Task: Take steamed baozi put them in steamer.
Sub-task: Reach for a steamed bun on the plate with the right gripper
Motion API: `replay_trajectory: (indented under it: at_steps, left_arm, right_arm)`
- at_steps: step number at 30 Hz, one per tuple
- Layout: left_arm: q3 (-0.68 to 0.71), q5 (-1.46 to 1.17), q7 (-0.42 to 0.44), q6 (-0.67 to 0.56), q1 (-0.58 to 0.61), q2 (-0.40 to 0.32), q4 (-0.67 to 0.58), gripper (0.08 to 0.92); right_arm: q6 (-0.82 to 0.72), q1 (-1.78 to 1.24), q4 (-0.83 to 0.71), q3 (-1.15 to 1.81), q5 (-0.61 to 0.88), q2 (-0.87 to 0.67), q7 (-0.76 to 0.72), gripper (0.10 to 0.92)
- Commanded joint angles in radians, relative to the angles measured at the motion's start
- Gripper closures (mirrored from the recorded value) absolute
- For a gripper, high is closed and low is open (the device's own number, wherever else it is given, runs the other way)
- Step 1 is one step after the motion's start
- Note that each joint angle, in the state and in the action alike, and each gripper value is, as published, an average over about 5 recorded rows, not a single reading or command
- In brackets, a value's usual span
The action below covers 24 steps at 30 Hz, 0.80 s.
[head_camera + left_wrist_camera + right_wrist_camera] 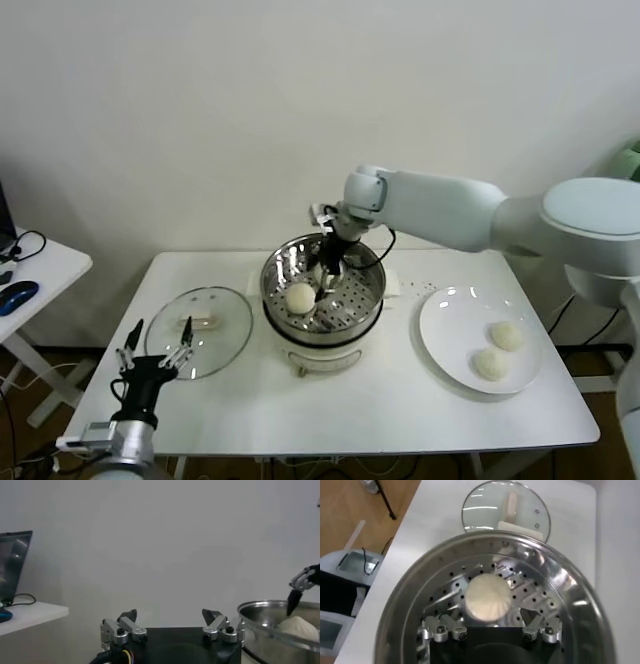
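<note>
Head view, nearest first: my left gripper (pixel 157 350) hangs idle at the table's (pixel 380 420) front-left corner, fingers spread, holding nothing. Just beyond it the round glass lid (pixel 200 331) lies flat near the left edge. On the right side, the flat white plate (pixel 450 330) carries two small cream-white steamed baozi (pixel 492 364), one touching the other. At the table's middle sits the shiny perforated stainless-steel steamer basket (pixel 365 300), one bun (pixel 300 296) resting on its floor. My right gripper (pixel 328 272) reaches down into the basket with fingers spread, the bun between them but not pinched. I judge these buns light, soft and easily dented; I would pinch gently across the widest part of the sides.
</note>
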Motion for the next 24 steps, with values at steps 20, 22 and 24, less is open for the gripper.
replay_trajectory:
  at_steps: [20,22,24]
  left_arm:
    - [-0.025,-0.012,0.082,-0.02,-0.04,0.042,0.084,0.177]
    - [-0.024,-0.003,0.081,-0.018,-0.037,0.037,0.085,0.177]
    - [-0.025,0.003,0.079,-0.017,-0.035,0.033,0.085,0.177]
  right_arm:
    - [0.195,0.004,0.321,0.049,-0.641,-0.735,-0.153,0.203]
    - [0.2,-0.082,0.308,0.101,-0.682,-0.758,-0.152,0.203]
    - [0.197,-0.165,0.3,0.152,-0.699,-0.777,-0.148,0.203]
